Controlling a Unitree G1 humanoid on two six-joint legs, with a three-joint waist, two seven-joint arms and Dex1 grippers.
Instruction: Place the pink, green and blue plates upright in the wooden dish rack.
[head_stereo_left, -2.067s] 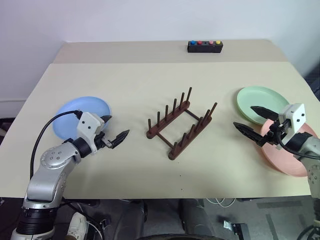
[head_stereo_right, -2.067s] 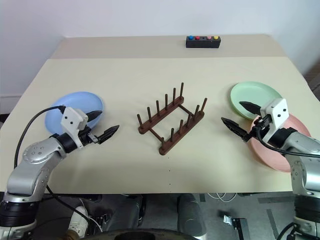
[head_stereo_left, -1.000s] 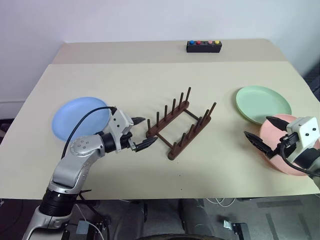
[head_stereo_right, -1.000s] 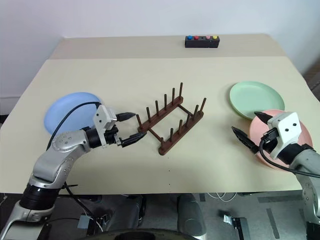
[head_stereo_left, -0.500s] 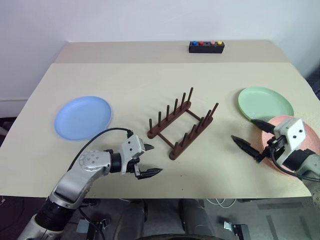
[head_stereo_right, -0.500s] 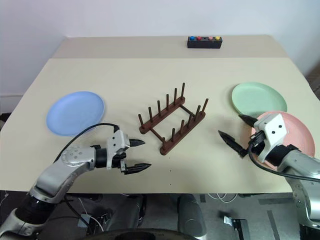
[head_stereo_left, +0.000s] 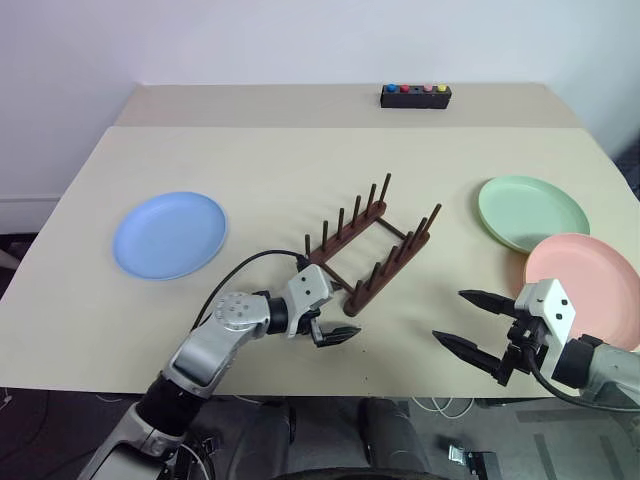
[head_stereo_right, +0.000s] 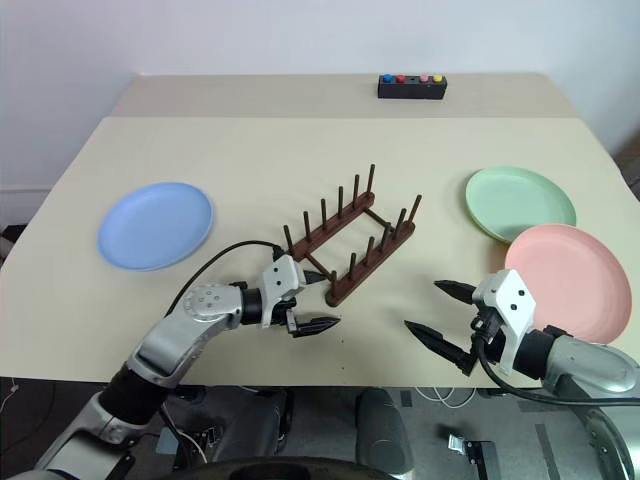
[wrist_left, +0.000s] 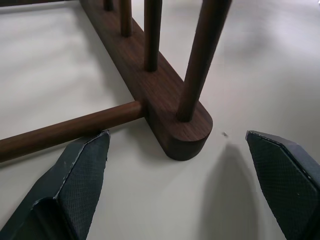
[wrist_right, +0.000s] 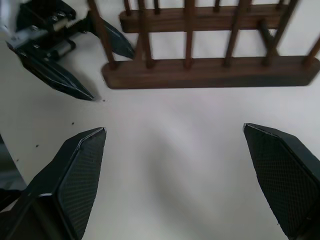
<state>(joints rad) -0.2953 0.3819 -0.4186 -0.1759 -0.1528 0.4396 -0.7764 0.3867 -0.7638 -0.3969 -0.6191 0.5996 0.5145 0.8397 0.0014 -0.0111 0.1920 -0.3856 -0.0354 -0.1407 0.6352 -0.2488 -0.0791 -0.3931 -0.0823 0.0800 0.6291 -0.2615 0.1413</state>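
— Beige tabletop (head_stereo_left: 300, 160) against a white wall; what sits on it?

— Mid-table, a dark brown wooden dish rack (head_stereo_left: 368, 255): two parallel rails with thin upright pegs, joined by crossbars, set at a slant and holding nothing. The three plates all lie flat. The blue plate (head_stereo_left: 169, 234) is off on the left side, the green plate (head_stereo_left: 532, 212) on the right, and the pink plate (head_stereo_left: 587, 288) just nearer than the green one, close to the table's right edge.

— Room to move?

— Plenty of bare surface around the rack and along the near edge. A small black button box (head_stereo_left: 415, 96) sits far back.

— And the grippers?

— The left gripper (head_stereo_left: 334, 325) is spread wide and empty, at the rack's near end, its fingers either side of one rail's rounded tip without touching it. The right gripper (head_stereo_right: 443, 318) is also wide open and empty, over bare table between rack and pink plate, pointing toward the rack.
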